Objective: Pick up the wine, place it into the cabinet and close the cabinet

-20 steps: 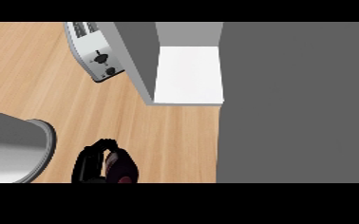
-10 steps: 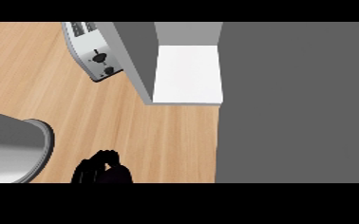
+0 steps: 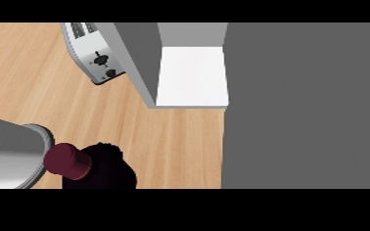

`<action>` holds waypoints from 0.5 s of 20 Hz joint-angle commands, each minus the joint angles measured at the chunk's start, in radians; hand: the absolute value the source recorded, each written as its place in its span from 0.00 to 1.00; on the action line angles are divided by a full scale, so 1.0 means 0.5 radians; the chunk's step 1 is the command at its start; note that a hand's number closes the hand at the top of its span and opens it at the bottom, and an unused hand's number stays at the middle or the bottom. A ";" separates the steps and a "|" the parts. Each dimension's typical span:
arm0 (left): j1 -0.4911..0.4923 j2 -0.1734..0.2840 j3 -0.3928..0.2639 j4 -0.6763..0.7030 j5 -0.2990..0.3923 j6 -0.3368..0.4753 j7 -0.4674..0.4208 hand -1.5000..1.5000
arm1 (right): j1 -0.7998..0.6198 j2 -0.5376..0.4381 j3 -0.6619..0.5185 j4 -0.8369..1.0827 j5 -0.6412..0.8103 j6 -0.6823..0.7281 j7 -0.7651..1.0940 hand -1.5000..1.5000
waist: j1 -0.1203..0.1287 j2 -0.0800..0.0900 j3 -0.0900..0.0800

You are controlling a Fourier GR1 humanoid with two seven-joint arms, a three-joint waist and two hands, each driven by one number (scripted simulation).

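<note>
The wine bottle (image 3: 67, 160) shows near the lower left of the head view as a dark red cap, tilted left, with its dark body below. A black hand (image 3: 108, 169), which I take for my right one, curls round the bottle from the right and hides most of it. The cabinet (image 3: 192, 76) stands open up and to the right, its white floor bare. Its grey door (image 3: 137, 58) swings out to the right. My left hand does not show.
A silver toaster (image 3: 94, 54) sits on the wooden counter (image 3: 173, 137) just left of the cabinet's side wall. A large grey rounded body (image 3: 18, 154) fills the lower left edge, touching the bottle cap. A flat grey surface (image 3: 296, 103) covers the right side.
The hand sank toward the lower edge, then came back up. The bottle's red cap now shows large and plain to the hand's left. The grey body at the left has not moved.
</note>
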 commanded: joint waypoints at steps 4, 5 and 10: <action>-0.215 -0.005 -0.207 -0.235 -0.003 0.420 0.215 1.00 | 0.008 -0.060 -0.122 -0.031 -0.126 0.031 0.043 0.00 | -0.009 0.001 -0.001; -0.213 -0.005 -0.182 -0.389 0.059 0.468 0.425 1.00 | -0.058 0.003 -0.012 -0.024 -0.025 -0.046 0.073 0.00 | -0.003 0.001 -0.001; -0.608 -0.005 -0.289 -0.229 0.034 0.777 0.484 1.00 | -0.031 0.062 0.033 0.082 0.112 -0.024 -0.073 0.00 | -0.011 0.003 -0.002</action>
